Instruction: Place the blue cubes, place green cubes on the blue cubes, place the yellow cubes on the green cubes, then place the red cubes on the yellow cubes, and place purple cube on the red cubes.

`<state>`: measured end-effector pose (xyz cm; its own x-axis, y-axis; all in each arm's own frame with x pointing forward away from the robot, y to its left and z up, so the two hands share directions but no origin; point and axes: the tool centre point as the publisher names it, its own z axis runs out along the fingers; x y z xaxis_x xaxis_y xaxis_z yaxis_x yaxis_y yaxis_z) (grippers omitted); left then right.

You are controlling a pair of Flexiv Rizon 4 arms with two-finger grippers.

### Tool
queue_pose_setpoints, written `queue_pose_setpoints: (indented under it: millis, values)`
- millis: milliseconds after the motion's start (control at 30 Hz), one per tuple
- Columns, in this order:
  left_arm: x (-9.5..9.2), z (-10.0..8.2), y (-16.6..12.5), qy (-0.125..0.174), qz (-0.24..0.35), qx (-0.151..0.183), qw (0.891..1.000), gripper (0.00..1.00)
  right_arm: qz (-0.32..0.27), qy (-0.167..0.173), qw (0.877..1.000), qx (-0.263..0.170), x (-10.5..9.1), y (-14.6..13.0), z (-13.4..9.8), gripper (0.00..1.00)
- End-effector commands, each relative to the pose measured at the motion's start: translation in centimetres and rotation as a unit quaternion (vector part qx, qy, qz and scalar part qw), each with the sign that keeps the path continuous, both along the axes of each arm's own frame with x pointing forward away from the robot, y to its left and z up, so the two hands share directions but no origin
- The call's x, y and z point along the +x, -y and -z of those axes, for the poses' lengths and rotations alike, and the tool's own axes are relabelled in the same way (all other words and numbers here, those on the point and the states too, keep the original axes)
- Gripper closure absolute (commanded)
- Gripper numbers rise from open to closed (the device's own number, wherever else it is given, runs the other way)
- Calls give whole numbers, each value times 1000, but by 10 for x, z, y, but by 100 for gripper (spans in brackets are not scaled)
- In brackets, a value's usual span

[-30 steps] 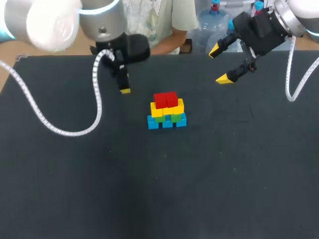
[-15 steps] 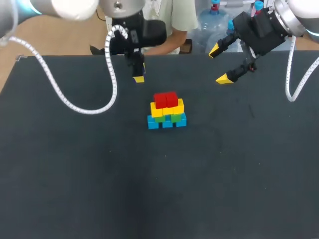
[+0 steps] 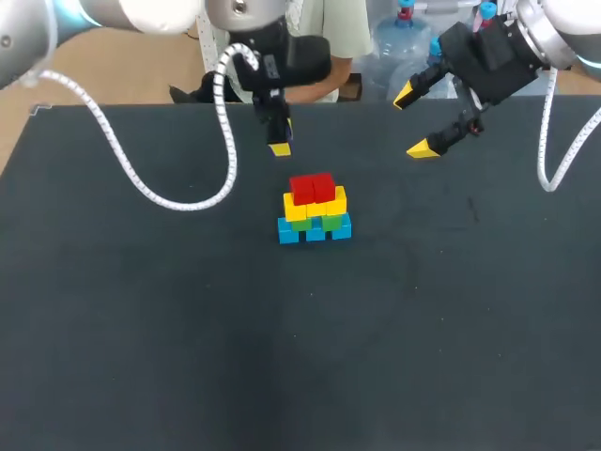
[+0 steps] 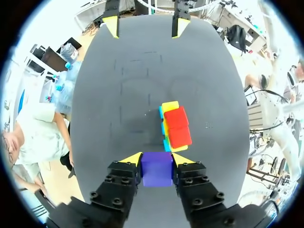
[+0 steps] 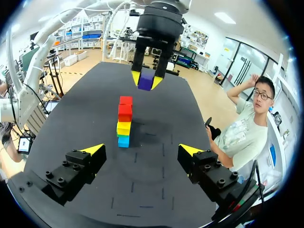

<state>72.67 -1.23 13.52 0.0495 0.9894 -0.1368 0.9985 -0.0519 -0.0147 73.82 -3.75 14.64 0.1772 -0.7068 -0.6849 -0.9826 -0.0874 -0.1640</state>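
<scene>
Purple cube (image 4: 156, 168) sits clamped between the left jaws, one yellow tip on each side of it. The left arm (image 3: 272, 61) comes in over the counter's far edge and holds the cube in the air, above the black counter (image 3: 282, 357) and just behind the stack. In the left wrist view the stack lies just ahead of the jaws and a little to one side.

The stack stands near the counter's middle, somewhat toward the far edge. Blue cubes (image 3: 315, 229) form the bottom row on the counter. Green cubes (image 3: 329, 223) rest on them, yellow cubes (image 3: 315, 207) on the green, and two red cubes (image 3: 312, 188) side by side on top. Nothing lies on the red cubes.

The right arm (image 3: 488, 56) hangs over the far right corner, well apart from the stack. Its jaws are spread wide and hold nothing, raised above the counter and facing the stack.
</scene>
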Motion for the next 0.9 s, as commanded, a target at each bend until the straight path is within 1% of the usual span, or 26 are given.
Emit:
queue_pose_setpoints:
  millis: [33, 100, 167, 267, 867, 900]
  values:
    - [-8, 8, 8, 11, -3, 2, 1000, 100, 1, 1, 1000, 0, -1, 0, 0, 0]
    - [-9, 11, 10, 7, -3, -4, 1000, 100, 1, 1, 1000, 0, -1, 0, 0, 0]
    - [-10, 12, 11, 3, 3, -22, 1000, 100, 1, 1, 1000, 0, -1, 0, 0, 0]
    - [-11, 12, 11, 3, 12, -40, 999, 100, 1, 1, 1000, 0, -1, 0, 0, 0]
    - [-11, 12, 11, 3, 12, -40, 999, 100, 1, 1, 1000, 0, -1, 0, 0, 0]
    - [-13, 9, 11, 6, 7, -35, 999, 100, 1, 1, 1000, 0, -1, 0, 0, 0]
